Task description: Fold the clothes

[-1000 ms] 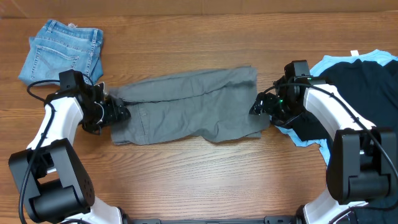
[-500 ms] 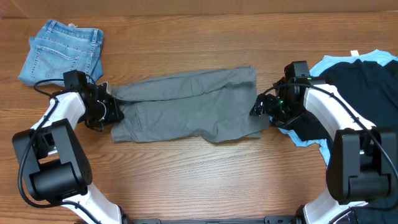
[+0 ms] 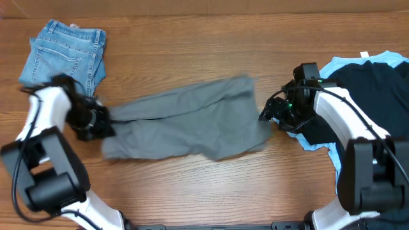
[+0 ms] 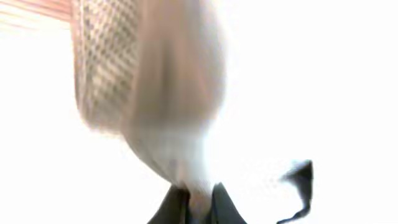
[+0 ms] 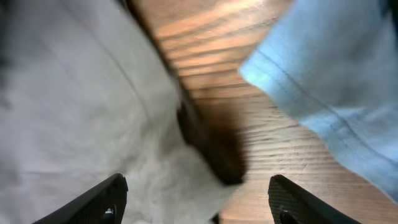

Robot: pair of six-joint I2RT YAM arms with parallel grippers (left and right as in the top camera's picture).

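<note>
- A wooden table point(image 3: 192, 185) fills the overhead view, its grain running side to side, with a pale strip along the far edge.
- Nearest, at the bottom edge, stand the bases of the left arm point(image 3: 45, 172) and the right arm point(image 3: 367, 166), both white and black. Each one reaches inward toward the grey shorts point(image 3: 185, 118).
- The shorts lie lengthwise across the middle of the table, rumpled and a little blurred, with the long upper fold slanting up toward their right end.
- The left gripper point(image 3: 105, 121) sits at the left end of the shorts. Its wrist view is washed out and smeared, but a band of pale cloth runs down into the two dark fingertips point(image 4: 177, 210) — pinched between jaws closed on it.
- The right gripper point(image 3: 264, 116) is just beside the right end of the shorts. In its wrist view the two black fingers point(image 5: 106, 199) stand wide apart with nothing held; grey cloth lies under the left one, and bare wood shows beyond.
- Right of the shorts lies a light-blue shirt point(image 3: 313, 142), close to their right end, with a black shirt point(image 3: 370, 83) spread on top of it.
- Farthest off, beyond the left end of the shorts and apart from them, lies a folded pair of denim shorts point(image 3: 64, 54) — back pocket up.
</note>
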